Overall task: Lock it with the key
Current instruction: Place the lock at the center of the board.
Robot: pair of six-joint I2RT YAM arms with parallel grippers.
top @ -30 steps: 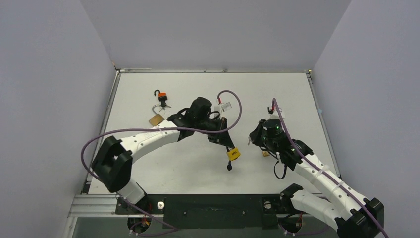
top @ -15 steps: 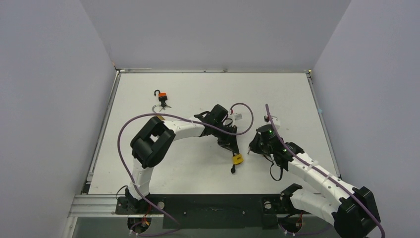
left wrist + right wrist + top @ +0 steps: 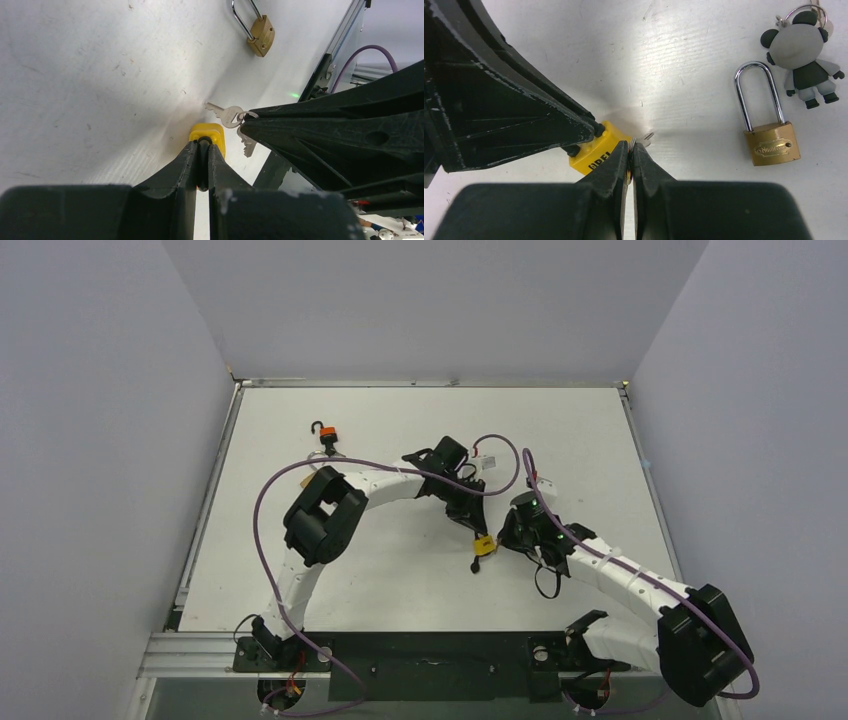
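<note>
The left gripper [image 3: 202, 167] was clenched on the dark shackle [image 3: 203, 143] of the small yellow plastic-cased padlock [image 3: 207, 133]. Just beside that padlock, the right gripper [image 3: 630, 152] pinched a small ring with two thin silver metal keys [image 3: 648, 135]. Both looked light, rigid and slick, so the ring probably needed firm pressure.

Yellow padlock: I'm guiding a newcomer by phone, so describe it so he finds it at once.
Near the middle of the white table, the left gripper clamps the yellow padlock by its shackle. It alone is yellow and held; the brass padlock and the orange padlock lie loose.
</note>
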